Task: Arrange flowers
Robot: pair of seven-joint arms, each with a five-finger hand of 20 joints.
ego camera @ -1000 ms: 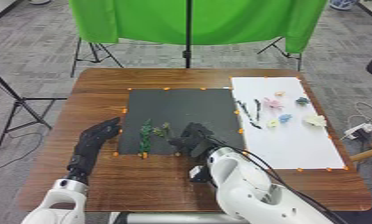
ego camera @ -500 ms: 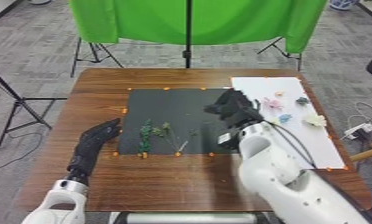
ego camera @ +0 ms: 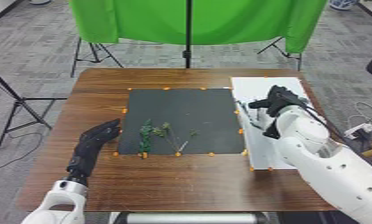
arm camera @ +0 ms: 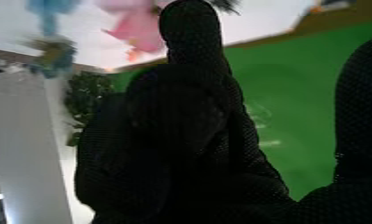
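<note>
Flowers and greens lay in 2 lots on the brown table (ego camera: 165, 185), on the dark mat (ego camera: 178, 107) & the white mat (ego camera: 271, 157). On the dark one, the leafy green stem (ego camera: 146, 136) ran lengthwise, near to far, along the L part. Just beside it, the thin sprig (ego camera: 165, 131) had its leafy heads at the far end, stalk slanting back twd the robot; a small sprig (ego camera: 193, 133) was to its R, w/ a pale stalk (ego camera: 183, 146) near it. On the white mat, a slim stem (ego camera: 243, 106) ran roughly near-far, slightly aslant.

The R hand (ego camera: 280, 100) was over the white mat, fingers mostly curled, thumb well apart, a wide gap btwn; no hold on any flower that I could make out. Whether it touched one, couldn't tell. In the wrist view a pink flower (arm camera: 140, 27) was beyond the fingers, w/ a blue flower (arm camera: 51, 9) near it. The L hand (ego camera: 98, 134) was beside the dark mat's L edge, fingers straight & pressed together, pointing mostly to the R.

The R hand & arm hid part of the white mat; the blue flower was cut off and blurred, so which way it pointed was unclear.
</note>
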